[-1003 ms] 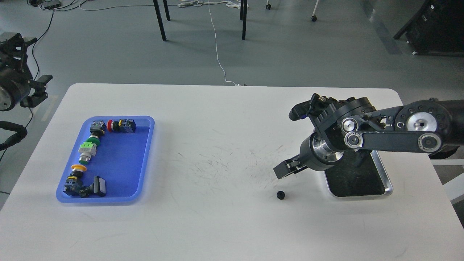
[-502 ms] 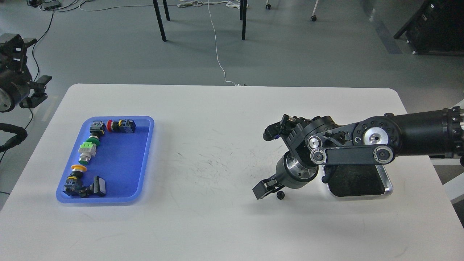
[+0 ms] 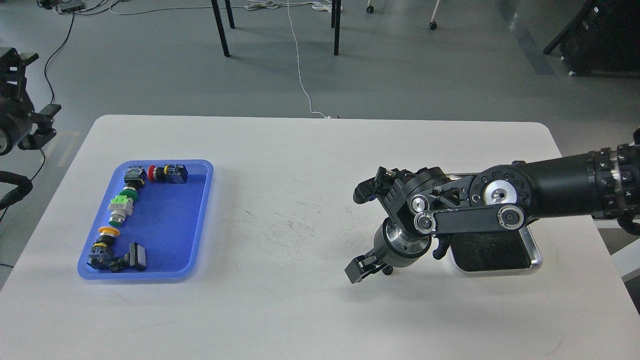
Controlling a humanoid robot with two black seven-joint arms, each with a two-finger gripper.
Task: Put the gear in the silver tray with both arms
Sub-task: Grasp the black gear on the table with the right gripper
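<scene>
Two trays sit on the scuffed white table [image 3: 310, 310]; right gripper [image 3: 367, 267] low, finger spread unclear; grey floor [image 3: 400, 75] beyond.

The right arm [image 3: 500, 210] lies across the table [image 3: 300, 310] from 3 o'clock, covering the far part of the silver tray [image 3: 536, 256]; only the tray's near end is open from above. Its gripper [image 3: 370, 267] sits low just beside the tray at 9 o'clock, right over the gear [image 3: 388, 270]. The table's middle and near edge are bare. The blue tray [image 3: 200, 220] of switches fills 9 o'clock. The left arm [image 3: 20, 130] stays off the table at 10 o'clock.
</scene>
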